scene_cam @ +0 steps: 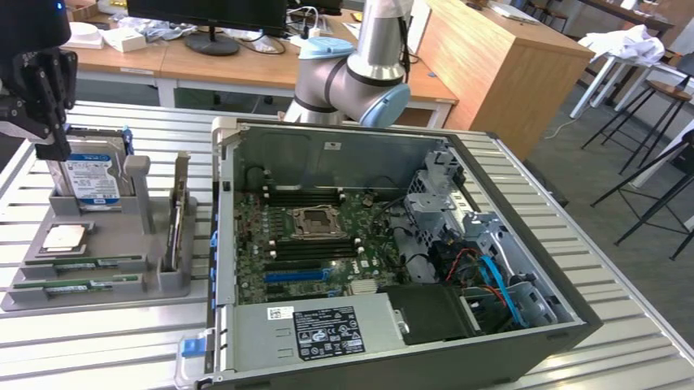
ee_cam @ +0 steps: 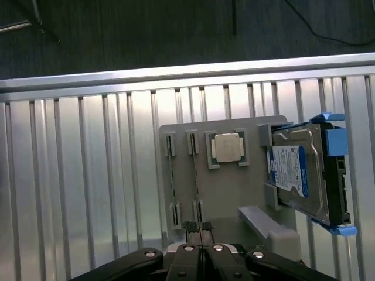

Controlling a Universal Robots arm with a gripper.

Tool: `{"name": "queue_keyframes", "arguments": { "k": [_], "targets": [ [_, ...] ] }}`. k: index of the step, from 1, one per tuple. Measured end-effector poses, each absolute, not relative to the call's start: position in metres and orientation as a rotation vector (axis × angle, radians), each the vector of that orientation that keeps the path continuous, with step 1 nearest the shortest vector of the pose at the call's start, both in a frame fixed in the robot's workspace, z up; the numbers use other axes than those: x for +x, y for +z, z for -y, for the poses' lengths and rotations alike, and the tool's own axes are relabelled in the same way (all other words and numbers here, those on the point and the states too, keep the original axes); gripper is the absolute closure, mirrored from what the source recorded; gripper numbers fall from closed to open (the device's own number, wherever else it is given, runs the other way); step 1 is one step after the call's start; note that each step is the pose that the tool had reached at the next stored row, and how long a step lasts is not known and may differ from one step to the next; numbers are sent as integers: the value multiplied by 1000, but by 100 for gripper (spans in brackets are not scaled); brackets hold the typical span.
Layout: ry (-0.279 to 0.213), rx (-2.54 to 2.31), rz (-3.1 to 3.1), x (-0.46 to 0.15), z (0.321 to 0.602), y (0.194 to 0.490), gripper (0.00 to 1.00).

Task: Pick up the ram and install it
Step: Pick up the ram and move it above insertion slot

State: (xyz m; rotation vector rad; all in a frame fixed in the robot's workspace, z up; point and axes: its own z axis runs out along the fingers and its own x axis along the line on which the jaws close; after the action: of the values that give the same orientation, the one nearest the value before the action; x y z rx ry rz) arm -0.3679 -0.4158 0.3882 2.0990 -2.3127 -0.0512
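Two rams, thin green sticks, lie side by side in slots of the grey holder tray (scene_cam: 119,268): one ram (scene_cam: 81,262) and a second ram (scene_cam: 76,285) nearer the front. The wrist view has them edge-on, one ram (ee_cam: 171,175) beside the other ram (ee_cam: 196,175). My gripper (scene_cam: 54,150) hangs high over the tray's ram side. Its fingertips (ee_cam: 190,226) are pressed together, shut on nothing, roughly in line with one ram's end from above.
The tray also holds a silver processor chip (ee_cam: 227,146) and a blue-labelled hard drive (ee_cam: 299,170) standing upright. To the exterior view's right lies the open computer case (scene_cam: 542,244), with the motherboard (scene_cam: 314,244) and its dark memory slots exposed. All of it rests on a slatted metal table (scene_cam: 97,341).
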Motion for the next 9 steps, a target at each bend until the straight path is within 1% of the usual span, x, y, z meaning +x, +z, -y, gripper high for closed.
{"name": "queue_keyframes", "arguments": {
  "k": [9],
  "targets": [
    [-51, 2107, 2305, -368, 416, 388, 90]
  ]
}}
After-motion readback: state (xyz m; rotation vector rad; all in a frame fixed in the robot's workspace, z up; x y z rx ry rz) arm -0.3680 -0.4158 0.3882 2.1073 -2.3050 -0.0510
